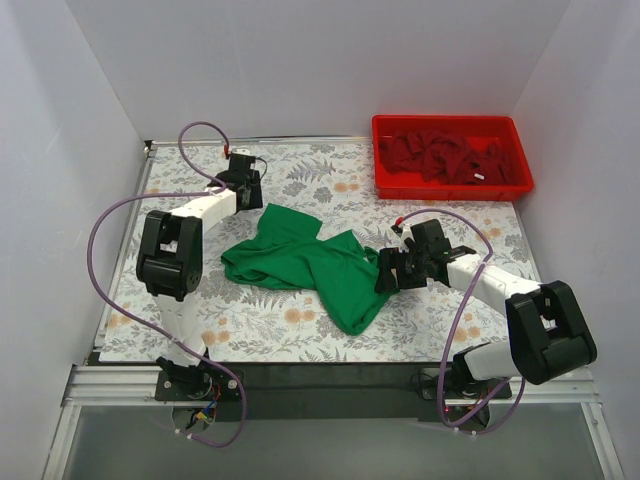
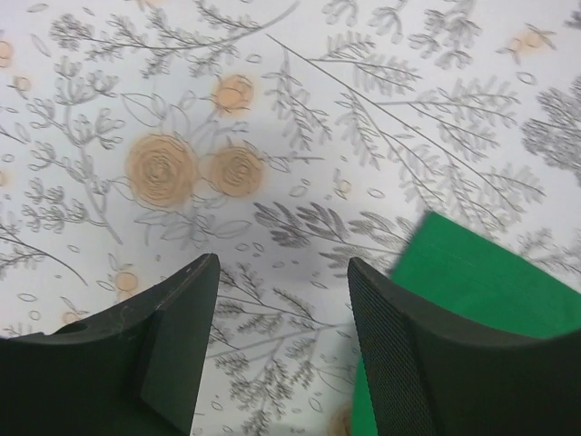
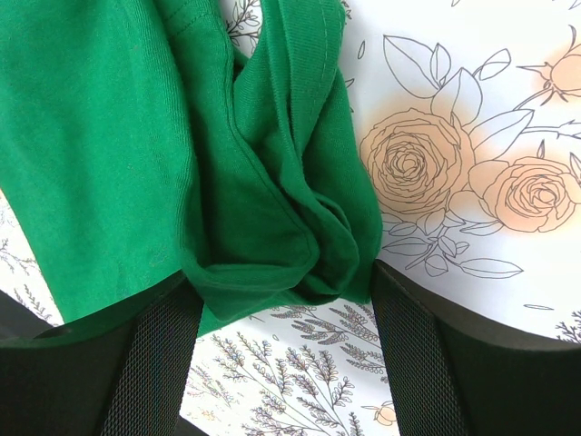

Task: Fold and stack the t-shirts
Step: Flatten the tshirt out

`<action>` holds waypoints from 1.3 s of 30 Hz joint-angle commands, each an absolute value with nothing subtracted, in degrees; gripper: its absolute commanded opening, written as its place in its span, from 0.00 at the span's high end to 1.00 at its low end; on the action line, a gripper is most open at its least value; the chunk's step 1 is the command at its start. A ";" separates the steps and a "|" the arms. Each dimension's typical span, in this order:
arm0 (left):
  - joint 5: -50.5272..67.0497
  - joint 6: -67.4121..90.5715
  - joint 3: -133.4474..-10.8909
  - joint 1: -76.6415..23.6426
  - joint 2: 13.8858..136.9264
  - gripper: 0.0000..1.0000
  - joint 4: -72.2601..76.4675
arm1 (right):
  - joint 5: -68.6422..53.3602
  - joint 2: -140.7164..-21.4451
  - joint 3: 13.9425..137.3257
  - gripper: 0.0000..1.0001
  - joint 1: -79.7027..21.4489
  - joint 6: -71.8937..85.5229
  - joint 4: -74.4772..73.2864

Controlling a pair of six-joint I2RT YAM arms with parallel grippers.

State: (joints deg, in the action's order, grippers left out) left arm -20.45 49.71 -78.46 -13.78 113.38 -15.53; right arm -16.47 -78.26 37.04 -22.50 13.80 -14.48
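Green t-shirt (image 1: 310, 262) is lying crumpled mid-tabletop (image 1: 280, 338), not yet spread or folded. Its long axis is running diagonally, from a far-left corner down to a near-right lobe, and a second lobe is sticking out to the left.

Right tool (image 3: 283, 277) is sitting at the shirt's right edge, about mid-length. Its fingers are standing apart, and a bunched fold with a hem is lying in the gap between them. Cloth is brushing the inner faces, but nothing is being pinched. The shirt is extending away from this tool toward the left arm.

Left tool (image 2: 281, 268) is hovering just beyond the far-left corner, fingers also apart, with bare floral tabletop between them. A green corner is showing just beside its right finger, outside the gap.

Judgement: the right arm is the nearer one and is already straddling cloth. The left arm is needing a short shift toward its own right to get the corner into the gap.

Dark red t-shirts (image 1: 450, 158) are lying heaped in the red bin (image 1: 378, 150) at the far right, well apart from both tools.
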 commanded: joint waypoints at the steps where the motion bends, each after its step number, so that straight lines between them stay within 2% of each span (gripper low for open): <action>1: -14.25 51.85 -78.05 -15.38 107.16 0.44 -17.31 | -15.64 -77.52 36.21 0.34 -22.50 14.24 -15.29; 6: -6.86 51.94 -75.76 -15.82 105.99 0.44 -17.14 | -15.73 -78.05 36.74 0.34 -22.41 14.15 -15.21; 14: -6.59 49.13 -82.26 -15.82 114.33 0.50 -18.72 | -16.17 -78.40 37.44 0.34 -22.41 13.71 -15.29; 32: -5.45 45.79 -82.09 -17.23 119.97 0.56 -16.08 | -16.96 -78.92 38.23 0.34 -22.50 13.27 -15.38; 36: -5.53 46.23 -82.44 -17.58 121.90 0.62 -17.05 | -16.79 -79.01 38.93 0.34 -22.41 12.92 -15.73; 39: -5.71 46.05 -82.71 -18.02 123.39 0.73 -18.36 | -16.09 -79.19 40.07 0.34 -22.50 12.39 -16.17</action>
